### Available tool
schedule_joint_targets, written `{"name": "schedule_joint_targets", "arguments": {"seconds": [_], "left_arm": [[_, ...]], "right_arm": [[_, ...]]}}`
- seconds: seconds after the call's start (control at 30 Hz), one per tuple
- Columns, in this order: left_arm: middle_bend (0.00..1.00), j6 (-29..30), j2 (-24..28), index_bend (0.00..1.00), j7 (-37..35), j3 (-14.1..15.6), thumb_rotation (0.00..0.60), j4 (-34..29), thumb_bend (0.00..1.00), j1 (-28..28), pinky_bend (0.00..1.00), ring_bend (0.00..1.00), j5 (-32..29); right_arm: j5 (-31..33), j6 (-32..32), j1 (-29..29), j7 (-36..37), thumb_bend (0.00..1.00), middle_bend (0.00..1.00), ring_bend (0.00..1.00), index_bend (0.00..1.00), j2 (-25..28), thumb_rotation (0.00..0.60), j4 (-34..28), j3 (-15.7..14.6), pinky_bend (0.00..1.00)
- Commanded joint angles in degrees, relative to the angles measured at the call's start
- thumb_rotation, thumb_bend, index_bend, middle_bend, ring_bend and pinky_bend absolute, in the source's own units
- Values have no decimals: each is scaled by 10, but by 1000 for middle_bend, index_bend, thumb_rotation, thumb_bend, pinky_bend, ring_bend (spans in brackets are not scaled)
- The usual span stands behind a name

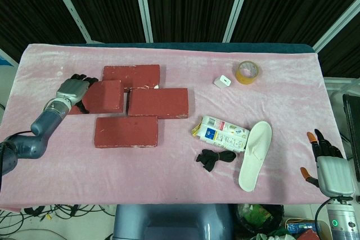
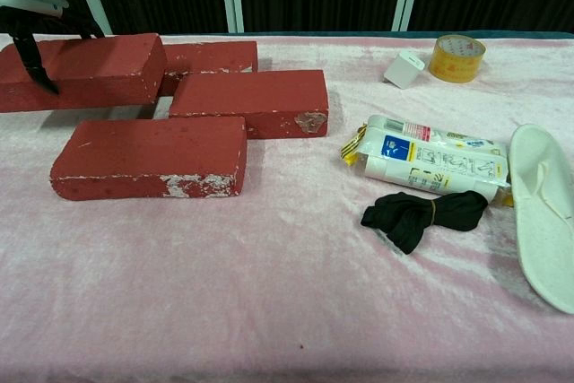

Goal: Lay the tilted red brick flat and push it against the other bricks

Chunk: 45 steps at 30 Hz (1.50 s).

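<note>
The head view looks steeply down from above the near edge of the pink-covered table [image 1: 185, 175], far enough off to take in the whole top, the dark slatted wall behind it and floor clutter below. The chest view sits low, near the same table [image 2: 269, 311], facing across it toward that wall at a shallow angle and much closer, so the surface fills the frame. Both views share the stretch from the brick group [image 1: 140, 105] [image 2: 206, 105] across to the tape roll [image 1: 247, 72] [image 2: 456, 58] and the white slipper [image 1: 254, 154] [image 2: 545, 213].
</note>
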Motion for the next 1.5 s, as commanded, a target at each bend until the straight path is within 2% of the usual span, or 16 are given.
{"name": "schedule_joint_targets", "arguments": {"seconds": [0.03, 0.67, 1.5], "left_arm": [[184, -5, -9, 168, 1, 2, 600, 10, 38, -2, 0, 0, -4], [184, -17, -43, 168, 9, 8, 600, 46, 37, -12, 0, 0, -14], [185, 0, -28, 168, 21, 16, 600, 13, 38, -11, 0, 0, -15]], "right_arm": [[0, 0, 0, 0, 148, 11, 150, 89, 0, 600, 0, 0, 242], [3, -2, 1, 0, 147, 11, 150, 89, 1, 600, -1, 1, 242], [9, -3, 1, -7, 148, 11, 150, 89, 0, 600, -4, 2, 242]]}}
